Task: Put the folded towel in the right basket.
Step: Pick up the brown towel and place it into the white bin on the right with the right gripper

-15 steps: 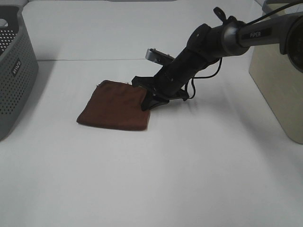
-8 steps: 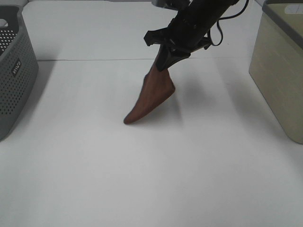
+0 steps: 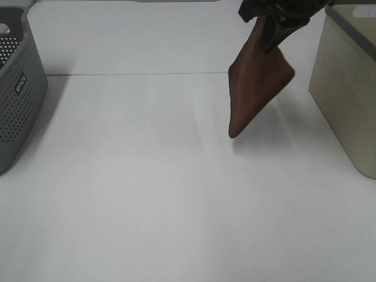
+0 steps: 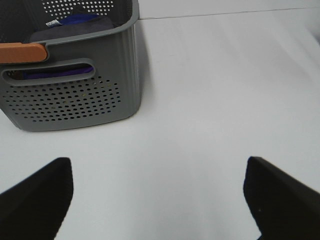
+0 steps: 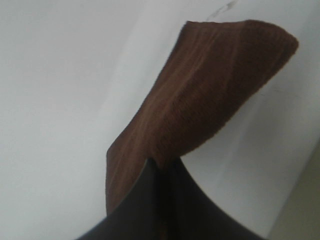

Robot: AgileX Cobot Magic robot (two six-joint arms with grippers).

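Observation:
The folded brown towel (image 3: 257, 85) hangs in the air from my right gripper (image 3: 271, 30), which is shut on its top corner at the upper right of the exterior high view. Its lowest tip is clear of the table. The right basket (image 3: 346, 88), beige with solid walls, stands just right of the towel. In the right wrist view the towel (image 5: 200, 110) hangs from my closed fingers (image 5: 157, 205). My left gripper (image 4: 157, 200) is open and empty over the white table, with its fingertips (image 4: 35, 195) dark at the frame's lower corners.
A grey perforated basket (image 3: 17, 88) stands at the left edge; the left wrist view shows it (image 4: 70, 95) holding purple cloth and an orange item. The white table (image 3: 147, 194) has a seam line across the back.
My right gripper has lifted the towel off the table and carried it up and to the right, towards the beige basket. The towel went from lying flat to hanging free.

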